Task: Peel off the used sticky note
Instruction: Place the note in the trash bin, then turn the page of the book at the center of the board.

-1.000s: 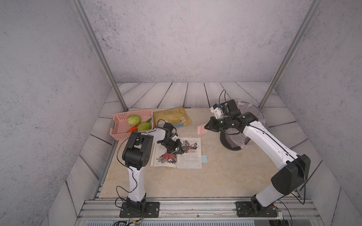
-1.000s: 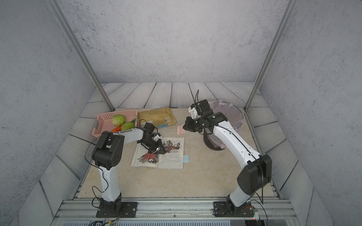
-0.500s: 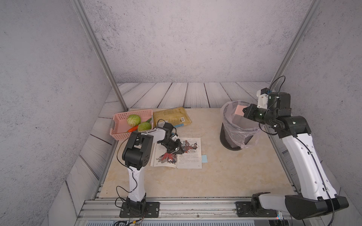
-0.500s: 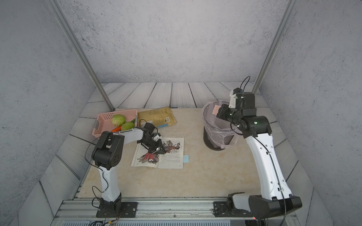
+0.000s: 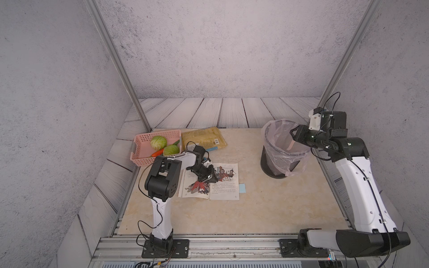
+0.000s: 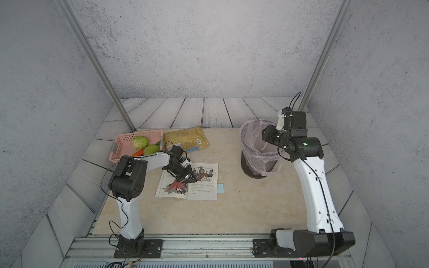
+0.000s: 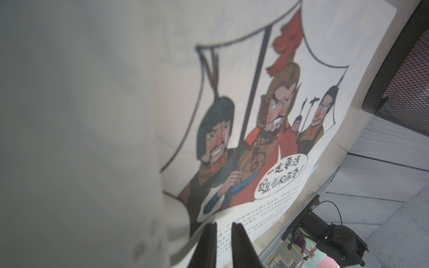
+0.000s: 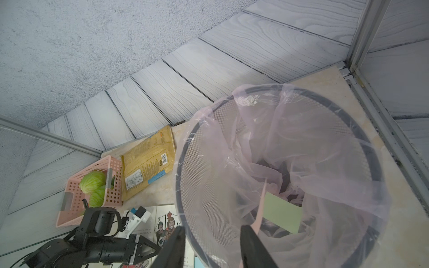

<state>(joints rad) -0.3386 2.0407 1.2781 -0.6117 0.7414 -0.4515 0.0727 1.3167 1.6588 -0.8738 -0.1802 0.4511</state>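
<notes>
The used sticky note (image 8: 259, 208) is pink and hangs edge-on from one finger of my right gripper (image 8: 213, 228), whose jaws stand open over the mouth of the lined mesh bin (image 5: 274, 167). In both top views the note (image 5: 290, 145) dangles just inside the rim, below that gripper (image 5: 293, 134). A green note (image 8: 282, 213) lies in the bin. My left gripper (image 7: 222, 224) is shut with its tips pressed on the open picture book (image 5: 222, 192), also seen in a top view (image 6: 189, 178). A blue note (image 5: 242, 188) sticks out from the book's right edge.
A pink basket (image 5: 141, 148) with cabbages and a carrot stands at the back left. Beside it lies a yellow packet (image 5: 204, 138). Metal frame posts rise at both back corners. The right post (image 5: 336, 76) is close behind my right arm.
My right arm swung from near the book to above the bin, carrying the pink note. Its jaws have parted and the note now clings to one finger. The left arm has not moved.
</notes>
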